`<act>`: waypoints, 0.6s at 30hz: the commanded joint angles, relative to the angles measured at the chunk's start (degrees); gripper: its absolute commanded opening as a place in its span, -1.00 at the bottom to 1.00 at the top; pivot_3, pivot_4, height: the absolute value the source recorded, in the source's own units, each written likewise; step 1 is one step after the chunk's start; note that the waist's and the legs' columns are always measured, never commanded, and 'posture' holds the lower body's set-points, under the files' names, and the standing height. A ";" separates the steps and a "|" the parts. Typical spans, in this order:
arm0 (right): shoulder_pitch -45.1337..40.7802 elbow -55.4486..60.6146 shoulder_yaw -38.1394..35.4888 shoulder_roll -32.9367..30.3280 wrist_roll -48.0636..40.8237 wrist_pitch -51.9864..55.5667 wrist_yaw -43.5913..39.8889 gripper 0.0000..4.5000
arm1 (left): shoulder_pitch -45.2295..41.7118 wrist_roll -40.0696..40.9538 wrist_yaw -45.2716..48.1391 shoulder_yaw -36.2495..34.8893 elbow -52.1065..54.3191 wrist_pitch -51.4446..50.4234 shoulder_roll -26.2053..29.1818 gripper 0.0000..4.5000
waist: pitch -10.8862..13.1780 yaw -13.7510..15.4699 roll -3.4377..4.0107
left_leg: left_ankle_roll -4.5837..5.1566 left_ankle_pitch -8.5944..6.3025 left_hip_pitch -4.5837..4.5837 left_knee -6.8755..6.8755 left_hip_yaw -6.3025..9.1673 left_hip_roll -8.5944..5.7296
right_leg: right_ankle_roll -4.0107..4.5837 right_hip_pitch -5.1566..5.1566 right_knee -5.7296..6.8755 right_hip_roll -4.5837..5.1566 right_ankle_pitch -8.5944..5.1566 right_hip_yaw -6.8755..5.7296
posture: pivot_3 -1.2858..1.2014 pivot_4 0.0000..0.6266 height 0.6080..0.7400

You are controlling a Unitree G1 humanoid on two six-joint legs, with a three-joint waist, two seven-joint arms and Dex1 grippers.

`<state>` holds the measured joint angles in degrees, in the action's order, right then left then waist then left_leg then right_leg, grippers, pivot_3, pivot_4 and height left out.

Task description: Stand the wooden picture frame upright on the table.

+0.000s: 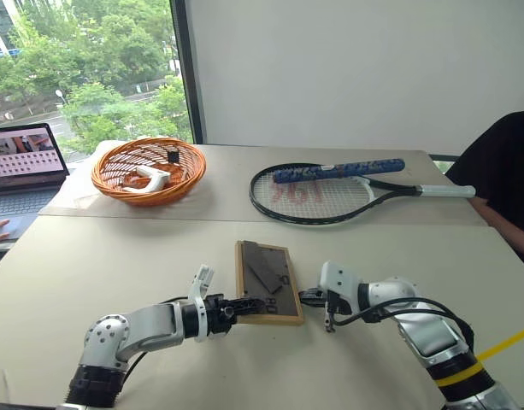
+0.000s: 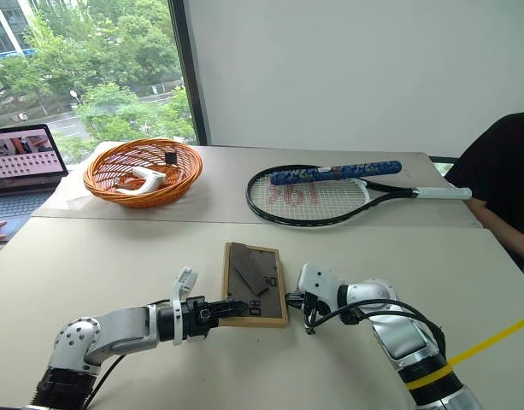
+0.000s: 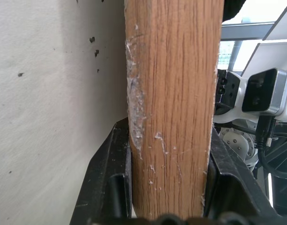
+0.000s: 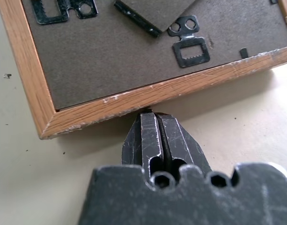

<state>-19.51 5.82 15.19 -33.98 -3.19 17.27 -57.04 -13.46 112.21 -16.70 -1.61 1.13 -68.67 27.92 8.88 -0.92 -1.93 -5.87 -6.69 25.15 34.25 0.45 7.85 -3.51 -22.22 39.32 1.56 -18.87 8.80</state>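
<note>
The wooden picture frame (image 1: 267, 282) lies back-up, stand folded, on the table (image 1: 108, 265).

The frame (image 1: 267, 282) is light wood with a dark grey back. The table (image 1: 116, 265) is beige. The basket (image 1: 148, 168) is orange.

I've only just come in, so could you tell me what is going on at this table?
The robot is working on the wooden picture frame, which lies back-up on the table. Its left gripper is clamped on the frame's near left edge, and the shut right gripper has its tips at the frame's right edge. The frame is not yet upright. A tennis racket and an orange basket sit farther back.
</note>
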 commanded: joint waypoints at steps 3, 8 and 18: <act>-2.02 2.89 -8.06 -1.83 -7.62 7.48 -0.59 -1.00 | -2.81 0.79 5.63 -3.32 0.27 -0.35 2.27 -0.48 | 0.06 0.31 -0.02 | -0.01 0.00 0.07 0.00 0.00 0.00 | 0.01 -0.04 0.00 0.01 0.00 0.00 | 0.03 -0.52 0.27; -7.13 8.74 -16.43 -3.02 -23.28 24.22 -2.58 -0.63 | -4.61 0.79 12.39 -4.44 0.78 -2.82 8.69 -0.48 | 0.25 0.25 0.02 | -0.01 0.01 0.24 -0.05 0.00 0.00 | 0.02 -0.18 -0.02 0.01 0.01 0.01 | 0.03 -0.52 0.27; -16.49 5.97 -7.95 4.55 -26.61 30.82 1.18 0.85 | -9.92 -5.69 20.40 -0.76 0.87 -4.98 12.57 -0.48 | 0.27 0.50 -0.02 | -0.03 -0.01 0.72 -0.40 0.00 0.00 | 0.11 -0.63 -0.30 0.02 -0.05 -0.07 | 0.03 -0.52 0.27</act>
<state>-34.25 12.95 5.72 -30.12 -30.94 49.13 -56.41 -21.32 106.46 0.97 -2.41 0.25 -73.12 40.32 9.16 -0.43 -1.95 -5.90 -6.69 26.01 33.85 0.45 7.85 -3.39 -23.01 39.04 1.57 -18.91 8.72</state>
